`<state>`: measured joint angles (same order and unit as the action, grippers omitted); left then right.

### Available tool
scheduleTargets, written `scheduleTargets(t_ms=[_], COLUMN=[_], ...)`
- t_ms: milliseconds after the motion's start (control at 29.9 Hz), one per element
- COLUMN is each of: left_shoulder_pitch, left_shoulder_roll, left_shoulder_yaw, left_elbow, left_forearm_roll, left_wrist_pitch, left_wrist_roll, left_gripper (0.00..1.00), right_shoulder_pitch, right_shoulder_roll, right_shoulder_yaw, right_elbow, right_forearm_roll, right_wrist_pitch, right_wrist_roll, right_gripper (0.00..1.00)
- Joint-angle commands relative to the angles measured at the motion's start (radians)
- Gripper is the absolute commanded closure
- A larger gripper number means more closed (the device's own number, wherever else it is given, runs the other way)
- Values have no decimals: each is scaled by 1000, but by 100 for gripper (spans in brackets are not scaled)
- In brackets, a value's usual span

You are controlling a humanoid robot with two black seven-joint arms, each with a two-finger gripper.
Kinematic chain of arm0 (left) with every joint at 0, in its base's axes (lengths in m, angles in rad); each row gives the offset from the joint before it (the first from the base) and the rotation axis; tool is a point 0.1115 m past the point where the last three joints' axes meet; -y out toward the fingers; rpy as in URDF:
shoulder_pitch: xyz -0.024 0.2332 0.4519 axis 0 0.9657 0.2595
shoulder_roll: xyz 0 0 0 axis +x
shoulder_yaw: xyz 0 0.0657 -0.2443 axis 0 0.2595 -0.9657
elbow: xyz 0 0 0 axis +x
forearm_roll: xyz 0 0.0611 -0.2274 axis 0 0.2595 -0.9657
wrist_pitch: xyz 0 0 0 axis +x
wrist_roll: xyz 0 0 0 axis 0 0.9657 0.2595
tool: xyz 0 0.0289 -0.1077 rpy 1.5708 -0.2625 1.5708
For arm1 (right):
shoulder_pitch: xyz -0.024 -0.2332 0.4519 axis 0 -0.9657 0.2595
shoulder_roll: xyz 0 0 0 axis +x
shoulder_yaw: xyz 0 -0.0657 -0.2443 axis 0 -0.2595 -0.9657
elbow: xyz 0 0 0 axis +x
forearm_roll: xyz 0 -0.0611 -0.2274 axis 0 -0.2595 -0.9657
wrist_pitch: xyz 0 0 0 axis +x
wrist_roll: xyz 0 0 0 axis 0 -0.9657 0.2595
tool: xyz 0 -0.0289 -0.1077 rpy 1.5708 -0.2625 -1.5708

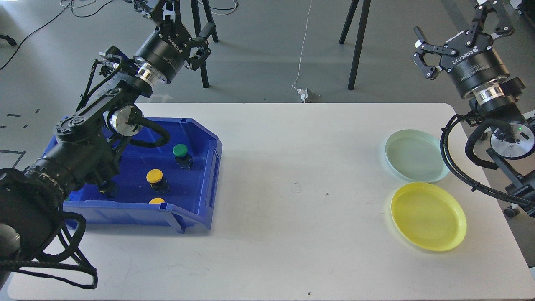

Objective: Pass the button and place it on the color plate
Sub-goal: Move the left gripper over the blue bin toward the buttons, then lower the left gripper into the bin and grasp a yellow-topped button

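A yellow-capped button point(155, 177) on a black body stands in the blue bin point(207, 175) at the left of the table. A second yellow cap point(157, 201) peeks over the bin's front wall. The yellow plate point(428, 216) lies empty near the table's right edge. My left gripper point(187, 23) hangs high above the bin's far side, open, with nothing between its fingers. My right gripper point(457, 31) is raised beyond the table's far right corner, also open and empty, well above and behind the plates.
A green-capped button point(181, 152) sits in the bin behind the yellow one. Another black button body point(109, 189) is partly hidden under my left arm. A pale translucent green plate point(413, 155) lies just behind the yellow plate. Tripod legs point(355, 46) stand beyond the table.
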<state>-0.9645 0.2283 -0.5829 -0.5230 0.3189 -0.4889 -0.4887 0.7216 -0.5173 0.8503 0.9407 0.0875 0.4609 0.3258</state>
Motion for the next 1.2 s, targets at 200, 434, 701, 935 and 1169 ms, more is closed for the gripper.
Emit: scheduleTargets(t_ms=[200, 434, 701, 935, 1169], left_shoulder_pitch=[-2, 62, 162, -150, -339], left_shoulder_roll=[28, 94, 333, 690, 712], left_shoulder_yaw=[-15, -211, -128, 403, 793], left_elbow=[-3, -217, -738, -770, -606], left_forearm_roll=[-20, -90, 125, 700, 1187], left_wrist_pitch=[0, 0, 0, 36, 62], left_wrist_roll=[0, 0, 0, 0, 0], left_gripper=[0, 0, 0, 0, 0], right_shoulder_pitch=[-14, -18, -34, -54, -80], right_shoulder_roll=[2, 3, 0, 0, -3], right_shoulder_yaw=[6, 6, 7, 6, 6], right_elbow=[0, 0, 0, 0, -2], right_forearm_roll=[3, 4, 5, 5, 5], right_wrist_pitch=[-2, -4, -2, -2, -2], right_wrist_roll=[4, 4, 4, 4, 4], right_gripper=[1, 1, 1, 1, 1])
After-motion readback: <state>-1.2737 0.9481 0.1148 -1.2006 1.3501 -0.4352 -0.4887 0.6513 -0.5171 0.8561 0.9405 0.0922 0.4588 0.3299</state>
